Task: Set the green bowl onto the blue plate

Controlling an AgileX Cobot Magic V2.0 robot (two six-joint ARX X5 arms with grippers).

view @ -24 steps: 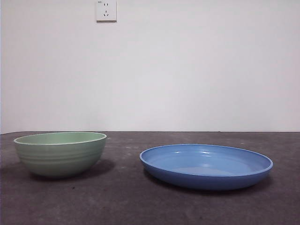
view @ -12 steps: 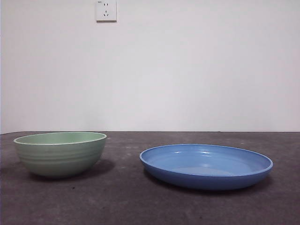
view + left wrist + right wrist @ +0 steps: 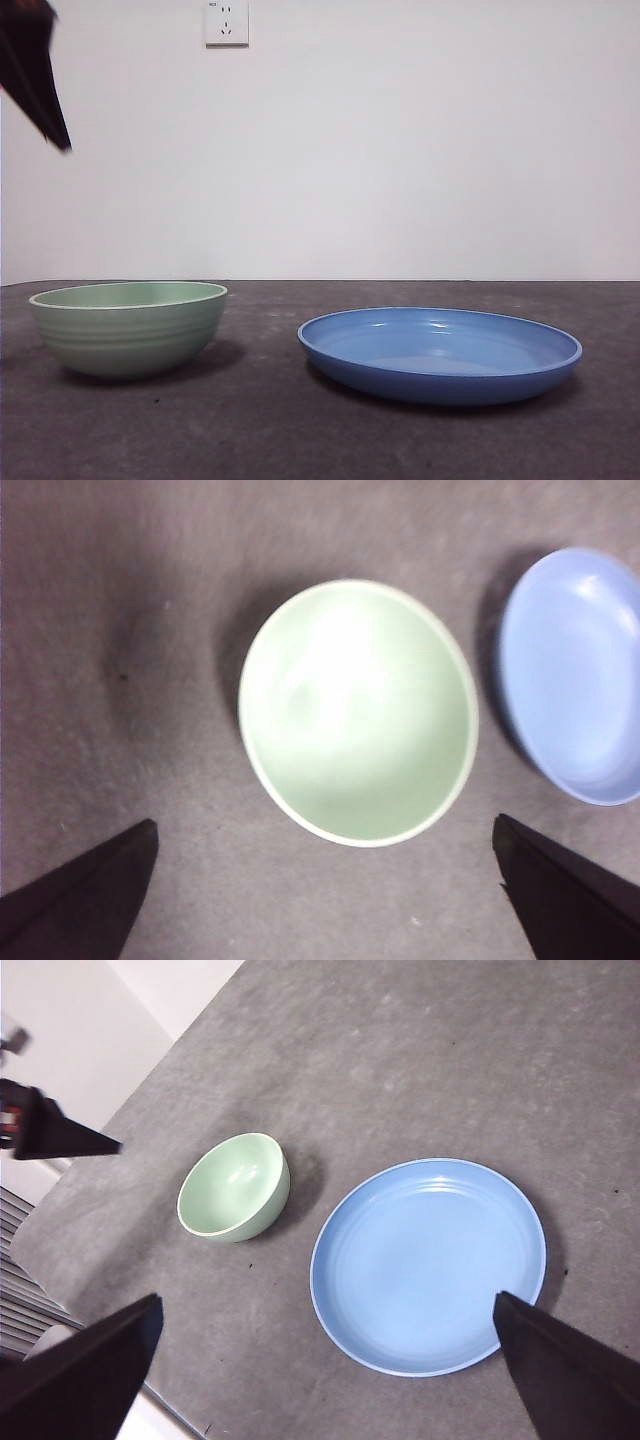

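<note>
The green bowl (image 3: pixel 128 327) stands upright on the table at the left, empty, and shows from above in the left wrist view (image 3: pixel 357 710). To its right lies the blue plate (image 3: pixel 440 353), empty, apart from the bowl. My left gripper (image 3: pixel 323 823) hovers above the bowl with its jaws spread wide and nothing between them. In the front view it shows as a dark tip (image 3: pixel 40 90) at the top left corner. My right gripper (image 3: pixel 326 1299) is open high above the table, looking down on the bowl (image 3: pixel 234 1187) and the plate (image 3: pixel 428 1265).
The dark grey table (image 3: pixel 260 420) runs back to a white wall with a socket (image 3: pixel 226 22). Its edge (image 3: pixel 110 1360) passes close behind the bowl in the right wrist view.
A dark gripper tip has come into the front view at the top left corner. Bowl and plate have not moved.
</note>
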